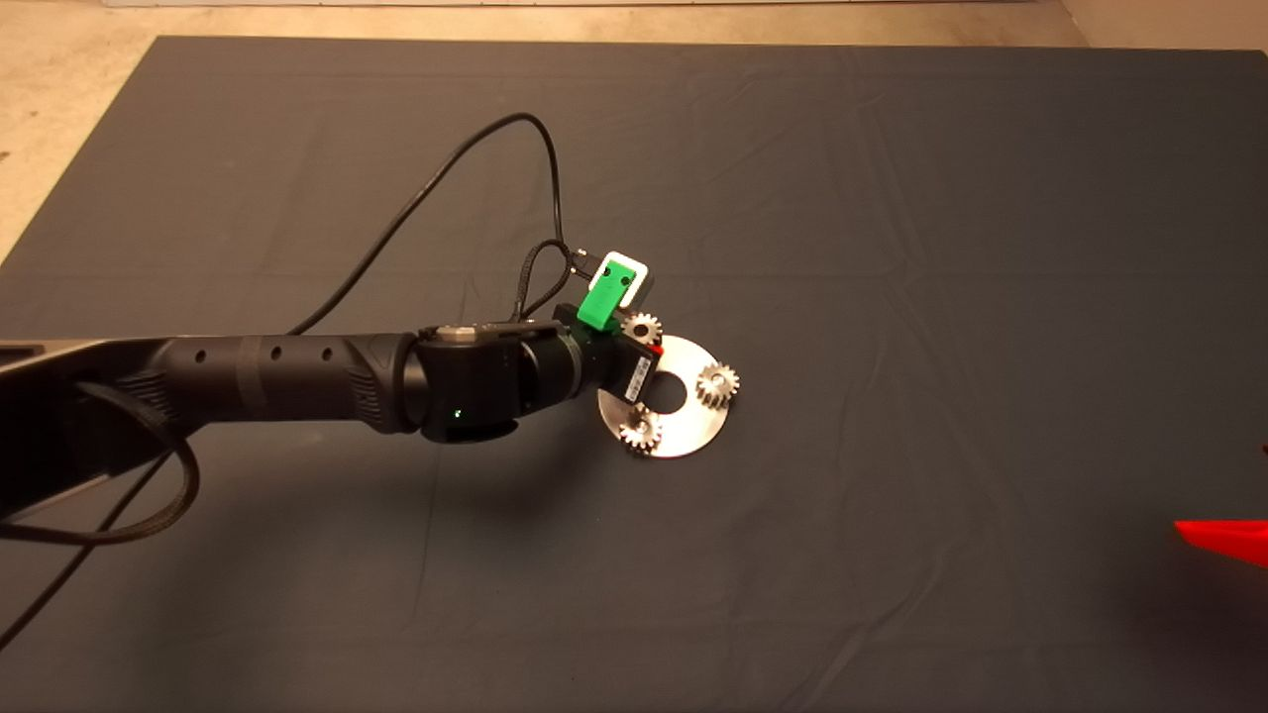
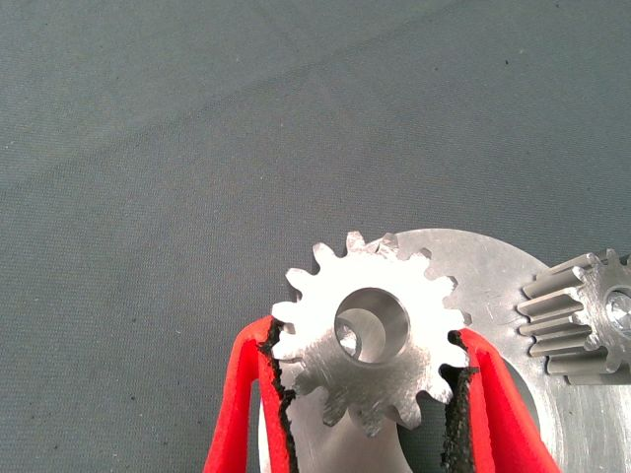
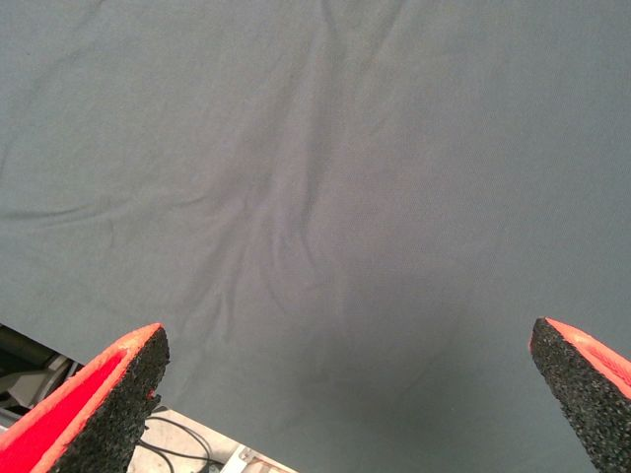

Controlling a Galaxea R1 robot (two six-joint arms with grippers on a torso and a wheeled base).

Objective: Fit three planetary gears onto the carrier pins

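My left gripper (image 2: 367, 379), green-bodied with two red fingers, was reaching in over the dark mat (image 1: 892, 198) from its left edge, and it hung above the far-left part of the flat shiny round metal disc (image 1: 684, 436) that lay a little left of the mat's middle. Between my black pads (image 2: 279, 379) I held one small silvery-grey toothed planetary gear (image 2: 367, 340), the fingers closed narrow against its teeth on both sides; it sat at the disc's far-left rim, partly overhanging the mat, and through its round centre bore I could see a metal surface, though I could not tell whether that was a carrier pin or how far down the gear sat. A second gear (image 1: 717, 383) stood on the disc's right side, just beside the large central hole (image 1: 672, 396), and its bright pin top (image 2: 621, 310) showed in its bore in my wrist view. A third gear (image 1: 641, 428) sat at the disc's near-left rim, close under my wrist. My right gripper (image 3: 350, 394) waited over the mat's near right corner, showing only a red tip from above, its two red fingers spread wide apart with bare mat between them.
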